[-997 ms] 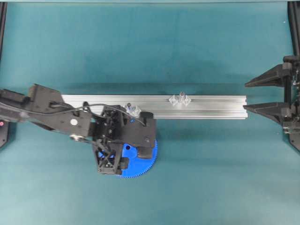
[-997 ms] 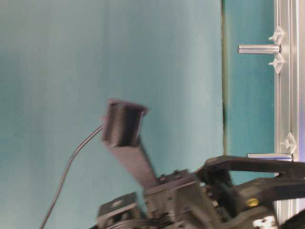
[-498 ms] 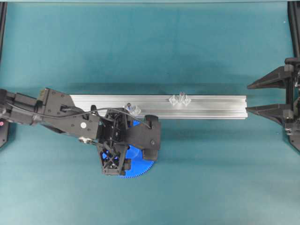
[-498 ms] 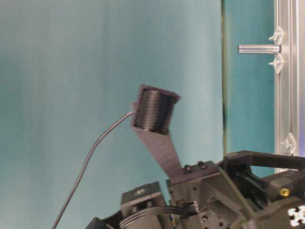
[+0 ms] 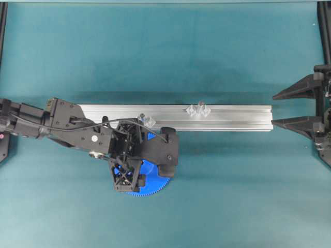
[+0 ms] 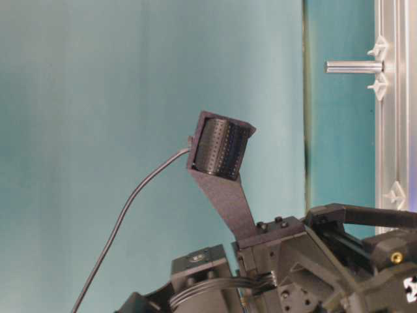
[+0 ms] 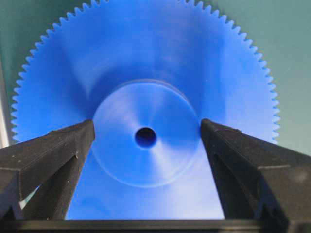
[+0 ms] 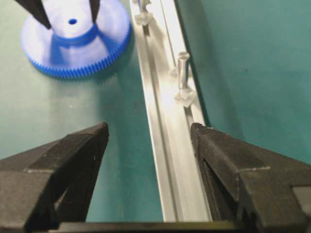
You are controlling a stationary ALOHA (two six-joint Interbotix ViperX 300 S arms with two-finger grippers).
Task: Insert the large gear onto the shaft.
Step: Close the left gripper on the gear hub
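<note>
My left gripper (image 7: 146, 138) has come down lower over the large gear (image 7: 146, 97) on the mat. Fingers spread, one either side of the hub, gripping nothing. Right gripper (image 8: 148, 145) gapes idle, far off. The shaft (image 8: 182, 68) stands on the rail (image 8: 170, 160) beyond.

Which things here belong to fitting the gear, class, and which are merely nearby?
Job in hand:
- large gear
- shaft
- left end effector, open, straddling the gear's hub

Merely nearby:
- aluminium rail
- second pin on the rail
- right end effector, open, idle
</note>
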